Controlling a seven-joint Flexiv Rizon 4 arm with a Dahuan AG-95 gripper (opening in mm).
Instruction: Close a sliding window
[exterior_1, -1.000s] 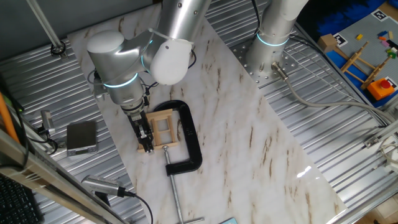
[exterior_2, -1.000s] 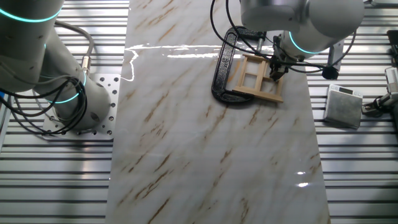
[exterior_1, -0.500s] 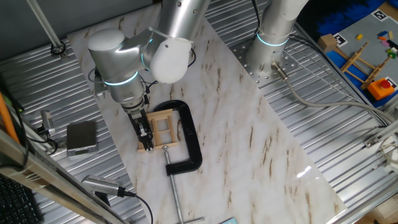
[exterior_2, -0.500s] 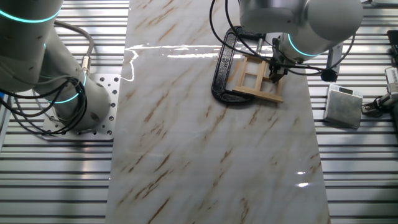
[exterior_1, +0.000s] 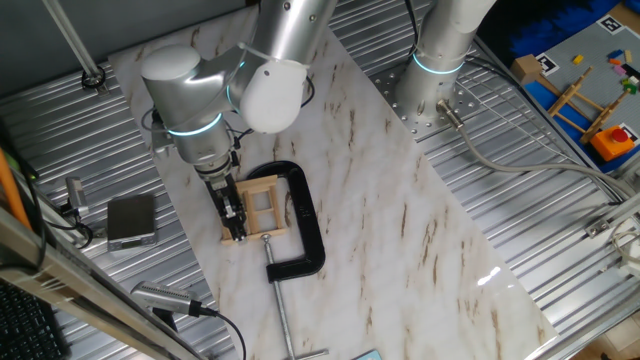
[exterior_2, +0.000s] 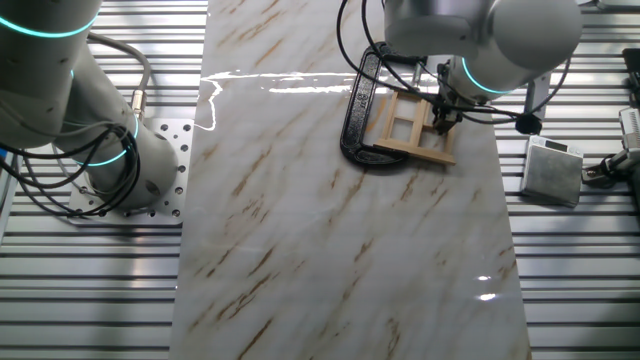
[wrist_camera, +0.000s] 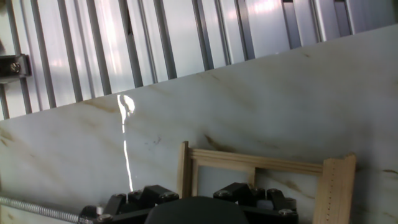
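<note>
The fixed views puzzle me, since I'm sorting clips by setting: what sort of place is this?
Probably a robotics lab bench. A marble-look board lies on ribbed aluminium decking, one robot arm base is bolted down, and a black C-clamp pins the small wooden sliding window where the gripper works.

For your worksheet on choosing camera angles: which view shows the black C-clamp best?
One fixed view: the black C-clamp shows whole, with its steel screw. The other fixed view has its curved body partly behind the arm. The hand view catches only the screw.

pale wood sliding window (exterior_1: 262, 207), black C-clamp (exterior_1: 305, 222), brown-veined white marble table (exterior_1: 400, 220)
</note>
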